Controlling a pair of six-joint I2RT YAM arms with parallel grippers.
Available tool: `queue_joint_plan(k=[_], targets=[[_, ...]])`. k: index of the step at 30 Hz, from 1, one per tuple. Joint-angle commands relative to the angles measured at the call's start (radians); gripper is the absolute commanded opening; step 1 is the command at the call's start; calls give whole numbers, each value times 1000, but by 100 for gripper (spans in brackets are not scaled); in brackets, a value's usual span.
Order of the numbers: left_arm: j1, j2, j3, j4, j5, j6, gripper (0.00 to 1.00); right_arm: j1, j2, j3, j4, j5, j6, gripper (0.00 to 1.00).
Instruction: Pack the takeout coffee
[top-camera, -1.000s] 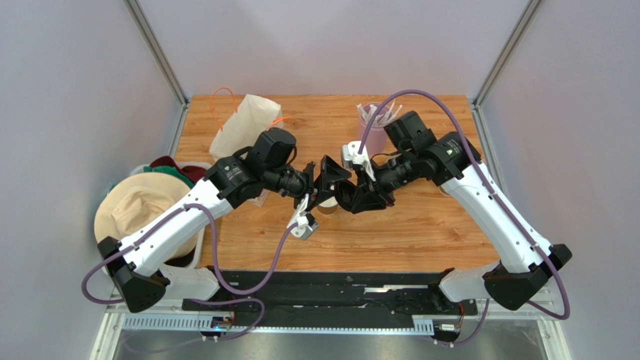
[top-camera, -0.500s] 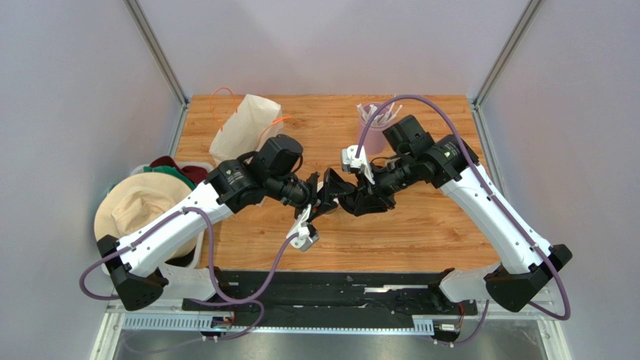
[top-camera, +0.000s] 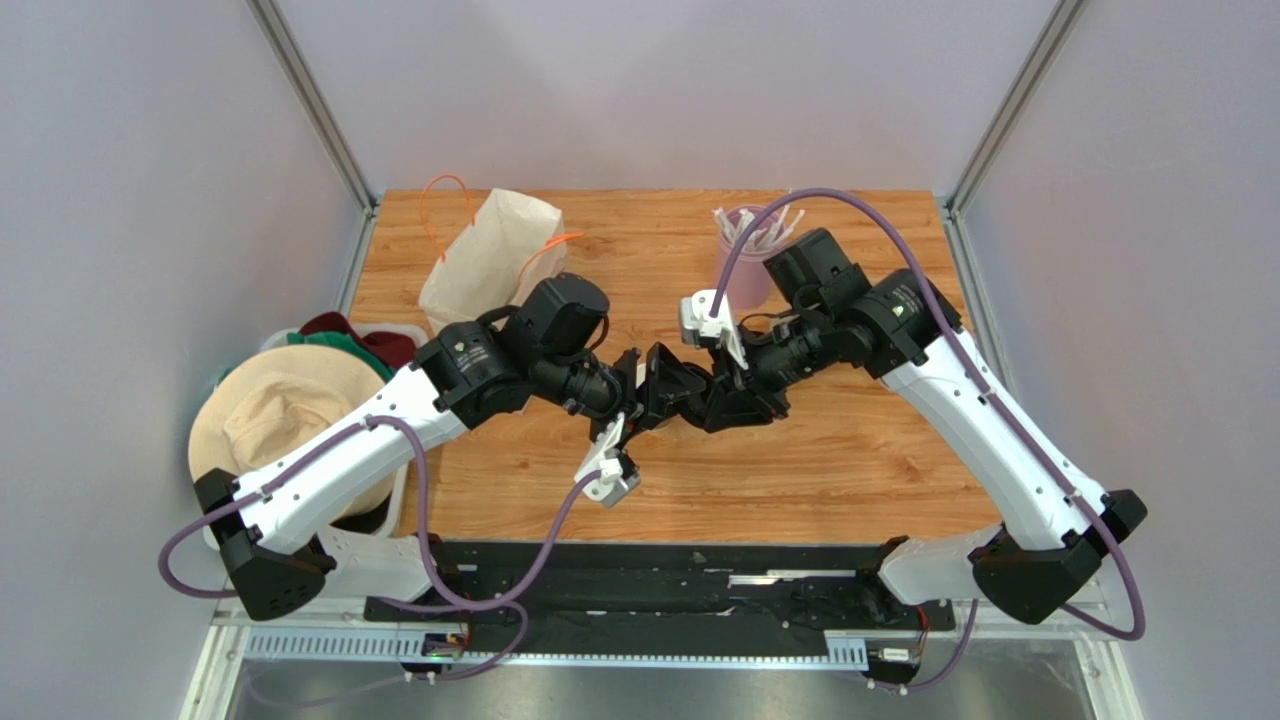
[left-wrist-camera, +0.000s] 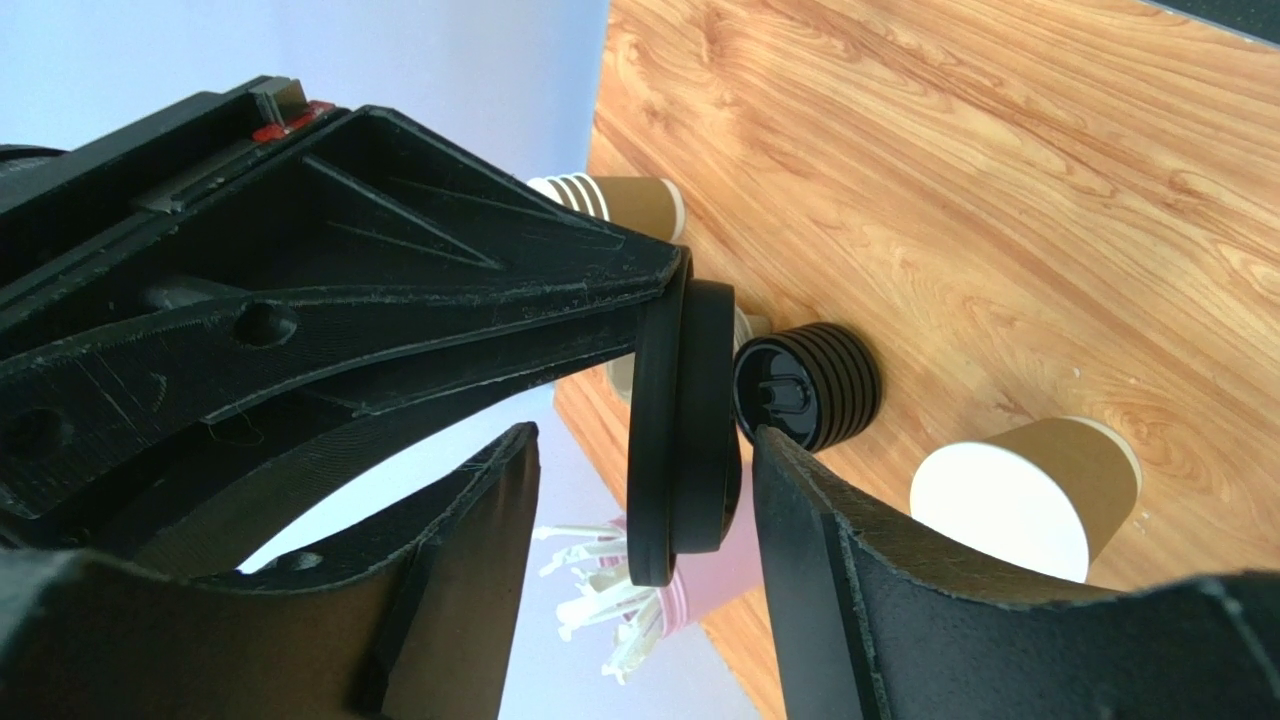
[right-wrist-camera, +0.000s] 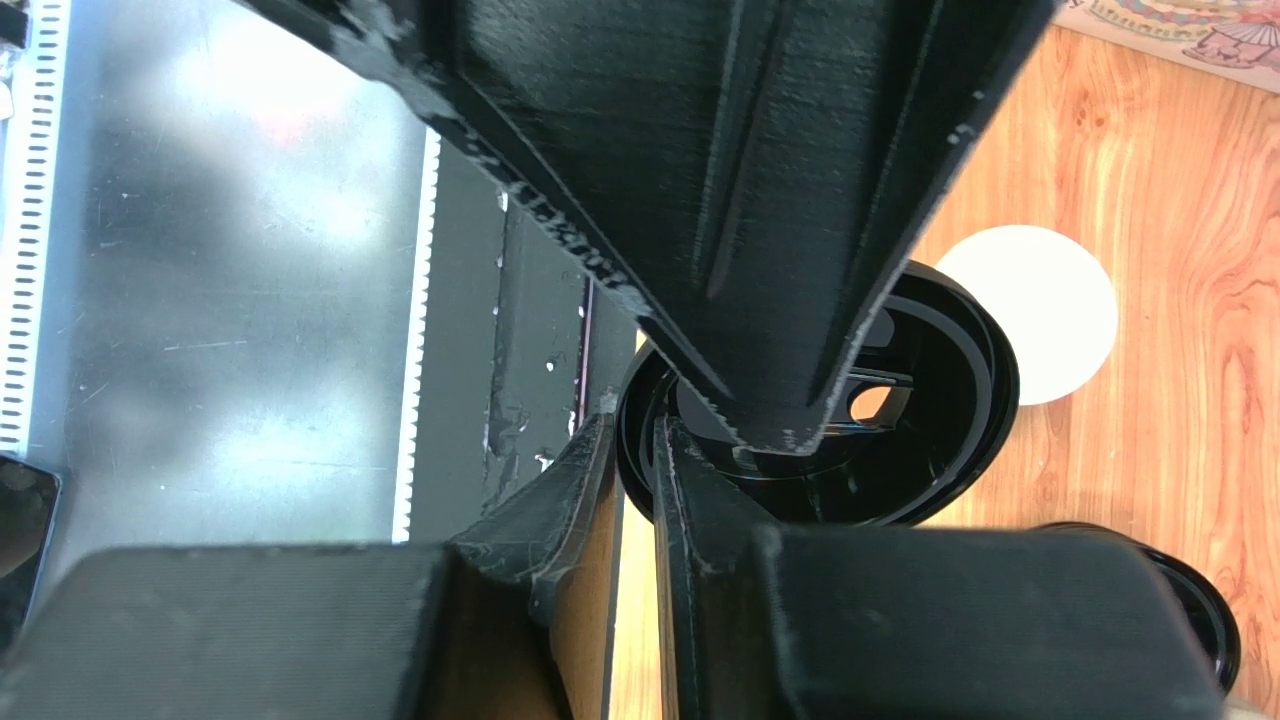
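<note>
A round black lid (left-wrist-camera: 684, 435) hangs edge-on over the middle of the table, and my right gripper (right-wrist-camera: 634, 435) is shut on its rim (right-wrist-camera: 902, 435). My left gripper (left-wrist-camera: 643, 450) is open and straddles that lid, with a gap on each side, narrower at the right finger (left-wrist-camera: 842, 570). In the top view both grippers (top-camera: 657, 393) (top-camera: 688, 387) meet nose to nose. The brown paper cup (left-wrist-camera: 1022, 495), white inside, stands open on the wood just beyond them; its white mouth (right-wrist-camera: 1037, 308) also shows in the right wrist view. The top view hides it.
A stack of black lids (left-wrist-camera: 804, 383) lies beside the cup. A nested stack of brown cups (left-wrist-camera: 624, 203) and a pink cup of white sticks (top-camera: 747, 240) stand farther back. A paper bag (top-camera: 489, 255) lies at the back left. Hats (top-camera: 286, 413) overhang the left edge.
My left gripper has slid toward the front until its jaws flank the lid, and they have narrowed. The right gripper has held the lid almost still. The cup is now covered in the top view.
</note>
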Motion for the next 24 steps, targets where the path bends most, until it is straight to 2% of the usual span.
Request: queue_joint_plan(k=[1, 10, 20, 24], targets=[[-9, -7, 3, 13, 19, 2, 59, 13, -13, 31, -63, 1, 21, 17], [-21, -15, -3, 13, 5, -12, 44, 17, -7, 33, -51, 12, 33, 18], [-27, -15, -11, -9, -17, 13, 42, 23, -2, 45, -58, 13, 35, 18], [-30, -13, -15, -21, -23, 30, 32, 23, 1, 56, -64, 15, 33, 18]])
